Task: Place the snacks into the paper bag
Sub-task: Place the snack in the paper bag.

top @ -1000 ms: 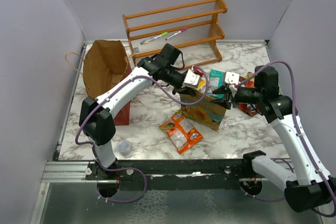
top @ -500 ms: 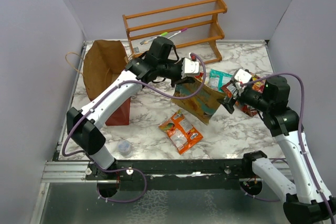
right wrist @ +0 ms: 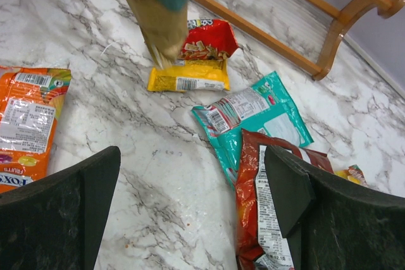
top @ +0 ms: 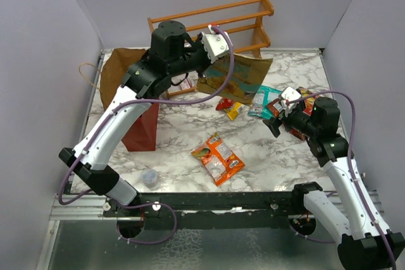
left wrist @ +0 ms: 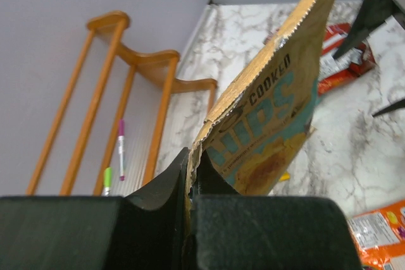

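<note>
My left gripper (top: 213, 47) is shut on the top edge of a large gold-orange chip bag (top: 237, 77), which hangs in the air in front of the rack. The left wrist view shows the jaws (left wrist: 192, 164) pinching that chip bag (left wrist: 272, 105). The dark-red paper bag (top: 140, 132) stands open at the back left, to the left of the held bag. My right gripper (top: 278, 116) is open and empty, well above the table beside a teal packet (right wrist: 253, 115) and a red-orange packet (right wrist: 266, 207). Small red (right wrist: 209, 39) and yellow (right wrist: 186, 80) packets lie under the hanging bag. An orange packet (top: 218, 158) lies at centre front.
A wooden slatted rack (top: 215, 26) holding green and pink marker pens (left wrist: 120, 150) stands along the back wall. A small clear cup (top: 150, 177) sits near the front left edge. Grey walls close in the table on three sides.
The right gripper opened, let go of the chip bag and drew back to the right. The left arm lifted the bag up and back-left, toward the paper bag.
</note>
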Robot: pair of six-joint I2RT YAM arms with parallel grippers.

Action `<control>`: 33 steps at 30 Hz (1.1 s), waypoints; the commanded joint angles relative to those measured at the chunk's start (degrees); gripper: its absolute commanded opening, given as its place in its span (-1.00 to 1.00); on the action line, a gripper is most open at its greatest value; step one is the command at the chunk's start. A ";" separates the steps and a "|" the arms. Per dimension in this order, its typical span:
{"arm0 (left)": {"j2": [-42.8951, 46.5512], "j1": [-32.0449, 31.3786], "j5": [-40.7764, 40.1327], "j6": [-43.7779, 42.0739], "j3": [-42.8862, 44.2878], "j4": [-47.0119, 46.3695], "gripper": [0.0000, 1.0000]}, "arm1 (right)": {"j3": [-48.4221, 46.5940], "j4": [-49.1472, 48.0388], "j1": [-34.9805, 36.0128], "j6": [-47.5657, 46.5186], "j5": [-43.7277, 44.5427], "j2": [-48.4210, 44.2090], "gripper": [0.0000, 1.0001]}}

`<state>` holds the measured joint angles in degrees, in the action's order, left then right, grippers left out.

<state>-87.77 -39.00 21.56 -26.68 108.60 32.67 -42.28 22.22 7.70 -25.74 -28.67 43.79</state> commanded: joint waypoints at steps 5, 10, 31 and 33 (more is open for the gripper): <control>4.10 0.27 -15.54 8.97 9.87 -4.50 -1.00 | 2.18 -3.86 -0.26 -0.45 -0.19 0.53 0.92; 5.62 1.99 -17.42 11.48 13.13 -5.16 -1.00 | 2.59 -4.00 -0.23 -1.09 0.04 1.08 0.91; 3.62 20.52 -27.64 15.92 25.49 -6.32 -1.00 | 2.17 -3.33 -0.23 -0.29 -3.05 2.26 0.91; 4.46 21.38 -30.23 13.70 24.12 -7.04 -1.00 | 2.24 -3.31 -0.25 -0.44 -3.34 2.18 0.91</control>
<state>-85.30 -19.05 0.12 -8.80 133.25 30.46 -40.10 20.08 7.70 -26.13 -30.15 45.89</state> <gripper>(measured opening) 0.015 0.954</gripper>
